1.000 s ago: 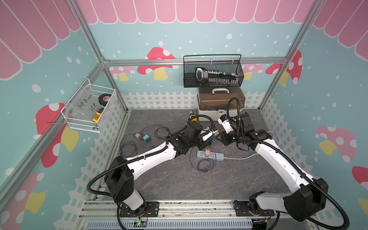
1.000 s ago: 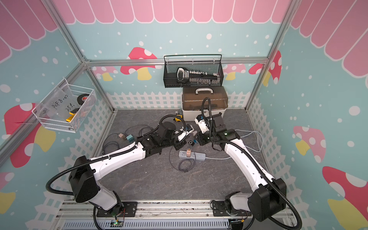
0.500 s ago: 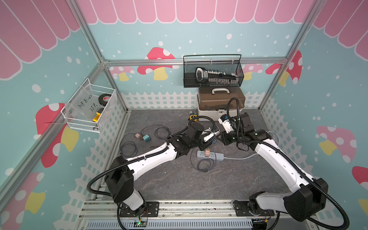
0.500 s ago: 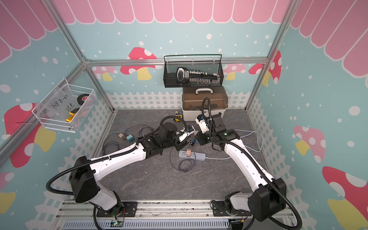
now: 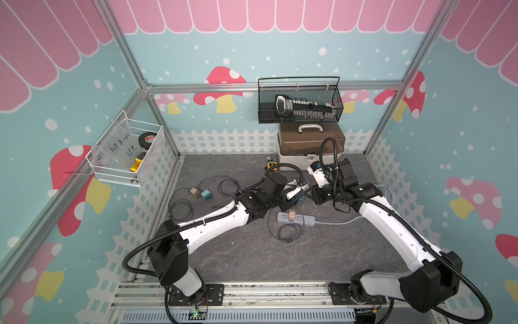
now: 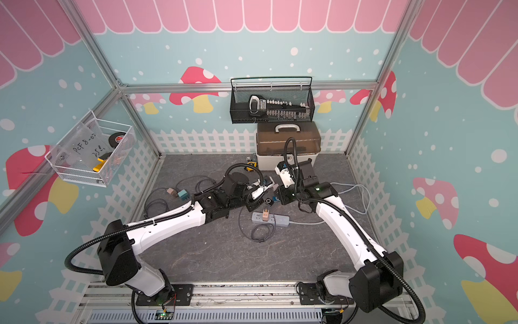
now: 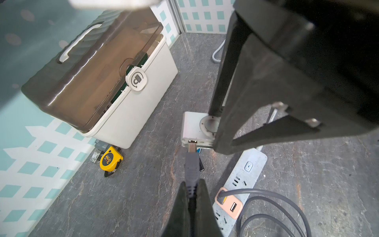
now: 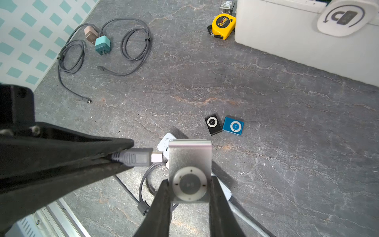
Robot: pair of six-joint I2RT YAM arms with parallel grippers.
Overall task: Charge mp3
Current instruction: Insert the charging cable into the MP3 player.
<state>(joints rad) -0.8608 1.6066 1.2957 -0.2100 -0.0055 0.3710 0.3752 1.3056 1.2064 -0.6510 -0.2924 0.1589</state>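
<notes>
1. The right claw (image 8: pixel 189 185) is drawn narrow around the silver mp3 player (image 8: pixel 189 164). It pinches the two side edges by the control wheel, which leaves the edge with the charging port bare and turned toward the other arm.
2. The player hangs clear of the surface (image 8: pixel 287 143), above one end of the power strip (image 7: pixel 249 170). Held there, it probably lets the plug come in level without dragging on the stone.
3. The left claw (image 7: pixel 192 184) is fully closed on the grey cable plug (image 7: pixel 191 164). It grips the ribbed collar behind the moulded head, so the metal tip pokes out ahead like a straight probe.
4. That tip sits at the mouth of the port with most of its metal showing. The plug looks lined up but not seated.
5. A grey cable enters the pink adapter (image 7: pixel 229 203), which is plugged into the strip. It is likely the same lead, so this joint seems to be the only one left.
6. The black player (image 8: pixel 213 124) and the blue player (image 8: pixel 233 126) lie side by side on the surface, apart from the work.
</notes>
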